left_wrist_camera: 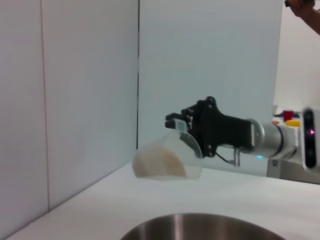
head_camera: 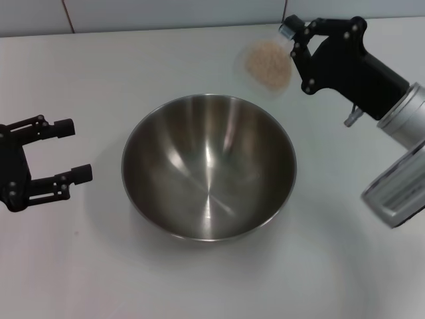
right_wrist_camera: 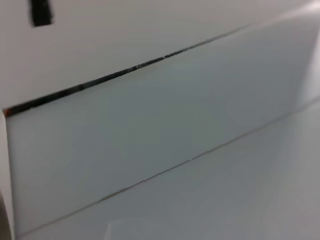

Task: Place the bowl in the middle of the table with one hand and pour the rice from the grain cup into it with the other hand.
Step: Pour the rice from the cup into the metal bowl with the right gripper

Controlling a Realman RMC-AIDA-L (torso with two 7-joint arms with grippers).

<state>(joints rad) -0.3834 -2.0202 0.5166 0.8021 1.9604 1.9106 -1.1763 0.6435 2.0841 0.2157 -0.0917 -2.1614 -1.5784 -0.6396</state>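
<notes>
Bowl (head_camera: 208, 174) sits mid-desk (head_camera: 80, 279), ready to catch. Right tool (head_camera: 297, 38) pinches the tilted grain cup (head_camera: 267, 65) at one o'clock, rice (head_camera: 267, 64) inside; left tool (head_camera: 72, 150) spread at nine, clear.

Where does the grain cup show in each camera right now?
Head view: the grain cup is at upper right, behind the bowl, held by the right gripper.
Left wrist view: centre, tilted, raised above the table.
Right wrist view: not in it.
Shared landmark: the bowl's rim.
</notes>
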